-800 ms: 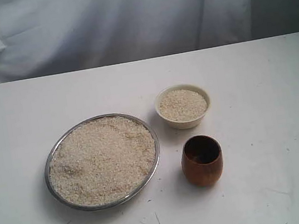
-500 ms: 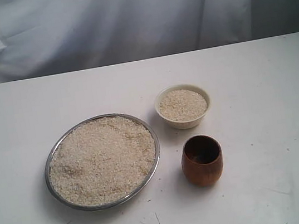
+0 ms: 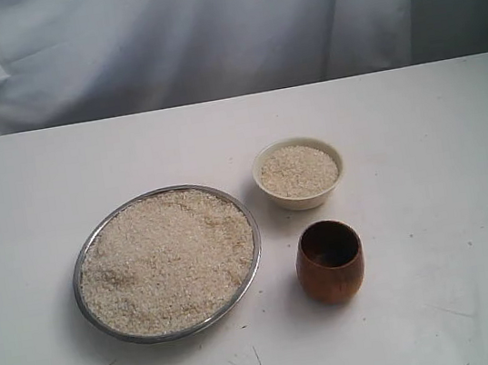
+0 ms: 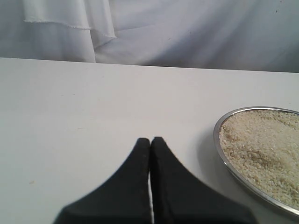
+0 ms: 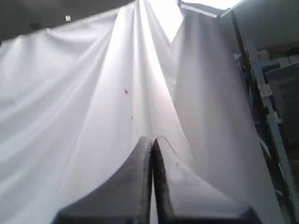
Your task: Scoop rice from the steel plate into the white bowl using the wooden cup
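The steel plate (image 3: 76, 279) lies left of centre on the table, heaped with rice (image 3: 168, 260). Beside it on the right stands the white bowl (image 3: 303, 199), filled with rice to near its rim. The wooden cup (image 3: 329, 261) stands upright in front of the bowl, its dark inside looking empty. Neither arm shows in the exterior view. My left gripper (image 4: 150, 140) is shut with nothing in it, high over the bare table, and the plate's rim (image 4: 217, 140) sits off to one side. My right gripper (image 5: 153, 139) is shut, empty, and points up at the white curtain.
A white curtain (image 3: 203, 32) hangs behind the table's far edge. The white tabletop (image 3: 443, 162) has a few dark scuff marks near its front edge. A metal frame (image 5: 268, 116) shows beside the curtain in the right wrist view.
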Available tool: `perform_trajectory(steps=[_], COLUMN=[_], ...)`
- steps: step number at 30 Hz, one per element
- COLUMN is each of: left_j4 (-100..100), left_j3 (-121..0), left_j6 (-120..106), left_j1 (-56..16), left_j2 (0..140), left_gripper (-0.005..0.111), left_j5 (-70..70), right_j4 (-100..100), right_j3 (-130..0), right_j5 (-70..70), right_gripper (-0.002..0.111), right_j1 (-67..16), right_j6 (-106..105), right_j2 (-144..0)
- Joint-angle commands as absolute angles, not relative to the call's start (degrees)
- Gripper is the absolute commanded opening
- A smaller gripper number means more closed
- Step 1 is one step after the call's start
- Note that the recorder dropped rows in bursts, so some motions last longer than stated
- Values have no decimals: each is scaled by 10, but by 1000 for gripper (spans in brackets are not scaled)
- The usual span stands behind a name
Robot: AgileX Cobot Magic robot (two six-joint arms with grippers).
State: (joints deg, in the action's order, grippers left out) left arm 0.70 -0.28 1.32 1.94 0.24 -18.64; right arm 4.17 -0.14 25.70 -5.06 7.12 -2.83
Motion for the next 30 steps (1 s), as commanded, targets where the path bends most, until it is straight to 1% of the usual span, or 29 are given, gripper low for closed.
perform_trajectory(steps=[1, 7, 11, 16, 21, 30], left_j4=[7, 7, 7, 7, 7, 7], left_j3=[0, 0, 0, 0, 0, 0], left_j6=[13, 13, 13, 13, 13, 13], left_j1=[18, 18, 18, 18, 18, 18], left_j2=[0, 0, 0, 0, 0, 0], left_gripper=[0, 0, 0, 0, 0, 0], left_j5=[-183, -183, -183, -183, -183, -183], right_j4=[60, 59, 59, 29, -33, -146], right_j3=[0, -38, -80, -132, -173, -191], right_j5=[335, 337, 336, 348, 394, 399], right_gripper=[0, 0, 0, 0, 0, 0], right_j1=[-46, -46, -46, -46, -46, -47], right_j6=[98, 75, 66, 72, 117, 222], right_j2=[-27, -35, -77, -165, -273, -436])
